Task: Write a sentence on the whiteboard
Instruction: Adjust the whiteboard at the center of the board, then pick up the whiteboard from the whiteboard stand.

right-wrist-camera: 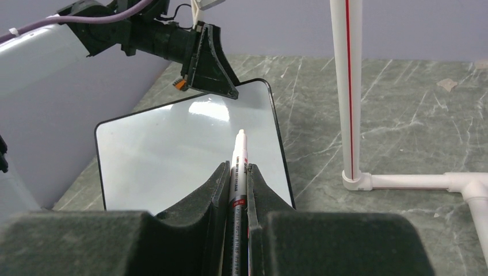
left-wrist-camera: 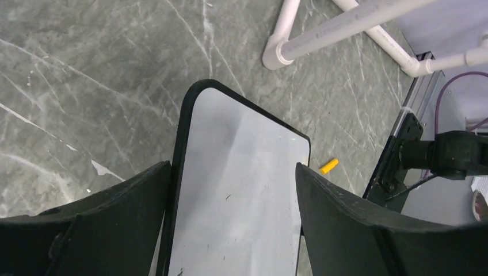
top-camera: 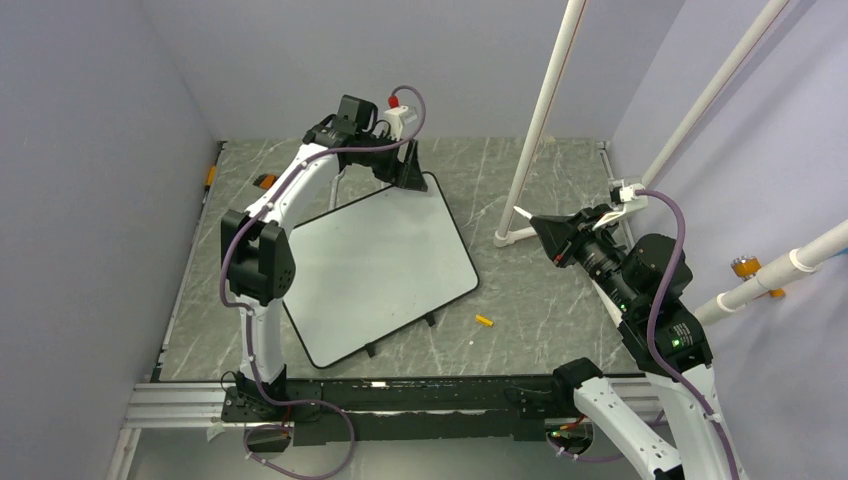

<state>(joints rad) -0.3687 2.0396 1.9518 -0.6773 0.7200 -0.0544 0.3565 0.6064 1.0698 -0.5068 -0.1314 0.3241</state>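
From above, the whiteboard (top-camera: 385,270) is propped up at a slant and skewed on the grey marbled table (top-camera: 540,330), its face plain white. The left gripper (top-camera: 410,165) hangs over the board's far corner. The right gripper (top-camera: 540,235) is held off to the board's right, near the foot of a white pipe frame (top-camera: 545,110). A small yellow cap (top-camera: 484,321) sits on the table just off the board's near right edge. The left wrist camera shows that gripper's jaws spread wide with nothing between them, the board's rounded corner showing in the gap; I can't quite tell whether the tips touch it. In the right wrist view the jaws are pinched tight on a marker (right-wrist-camera: 239,144), its pale tip pointing out towards the board.
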